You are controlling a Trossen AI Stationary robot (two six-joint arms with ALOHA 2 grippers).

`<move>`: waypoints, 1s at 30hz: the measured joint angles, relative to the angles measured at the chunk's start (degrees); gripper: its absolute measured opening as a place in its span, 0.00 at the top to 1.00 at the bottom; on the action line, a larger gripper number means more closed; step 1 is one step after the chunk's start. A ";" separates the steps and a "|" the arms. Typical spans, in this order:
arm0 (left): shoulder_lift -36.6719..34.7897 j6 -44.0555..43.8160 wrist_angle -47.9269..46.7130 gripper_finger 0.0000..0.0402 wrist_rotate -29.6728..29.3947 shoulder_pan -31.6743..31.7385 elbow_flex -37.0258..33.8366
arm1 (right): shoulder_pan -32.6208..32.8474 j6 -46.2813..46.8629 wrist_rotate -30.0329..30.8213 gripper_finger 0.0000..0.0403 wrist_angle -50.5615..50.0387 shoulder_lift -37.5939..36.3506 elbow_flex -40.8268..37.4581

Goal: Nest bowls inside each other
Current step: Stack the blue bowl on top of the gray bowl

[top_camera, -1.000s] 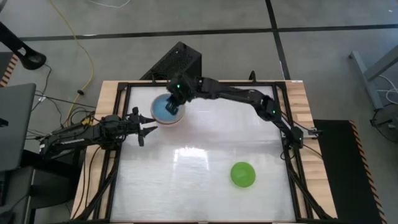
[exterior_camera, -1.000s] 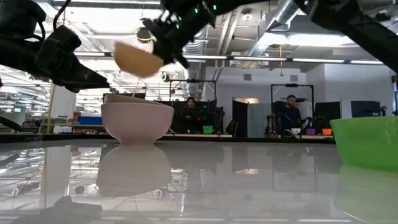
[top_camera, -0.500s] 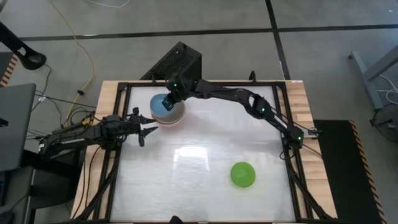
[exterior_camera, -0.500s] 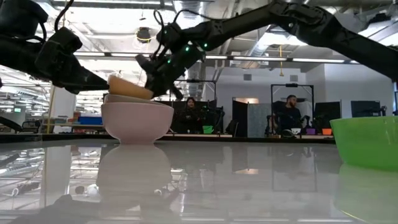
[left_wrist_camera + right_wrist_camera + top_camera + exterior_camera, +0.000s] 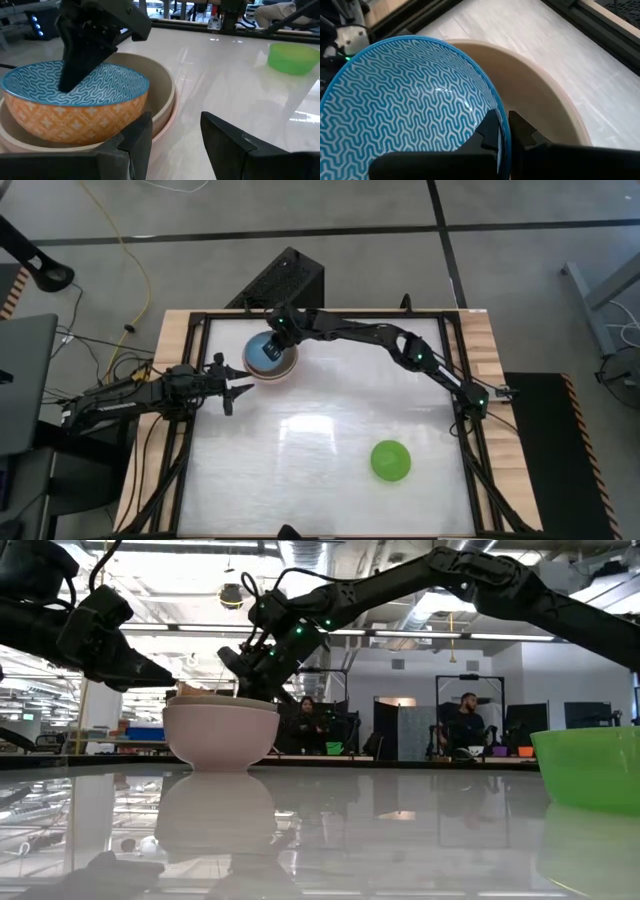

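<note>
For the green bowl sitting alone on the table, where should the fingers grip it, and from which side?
Grip the green bowl by its rim, coming straight down from above. It stands upright, mouth up, so one finger can go inside the wall and one outside. Its round sides give no flat hold.

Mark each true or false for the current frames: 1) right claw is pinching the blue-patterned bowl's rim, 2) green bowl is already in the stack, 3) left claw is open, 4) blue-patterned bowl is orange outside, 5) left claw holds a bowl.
1) True: the right claw is shut on the rim of the blue-patterned bowl, which sits inside the beige bowl.
2) False: the green bowl sits alone on the table, apart from the stack.
3) True: the left claw is open beside the stack.
4) True.
5) False: it holds nothing.
</note>
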 joint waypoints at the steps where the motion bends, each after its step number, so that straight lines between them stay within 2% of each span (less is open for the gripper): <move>1: 0.00 -0.01 0.00 0.61 0.02 0.00 0.00 | 0.00 -0.27 0.23 0.95 -0.30 -0.01 0.00; 22: 0.00 0.01 0.00 0.61 0.00 0.00 0.00 | -0.42 -0.87 0.41 0.95 -4.53 -0.05 0.00; 30: 0.00 0.01 -0.02 0.61 0.00 0.01 0.00 | -0.42 -0.69 0.39 0.81 -4.57 -0.11 0.00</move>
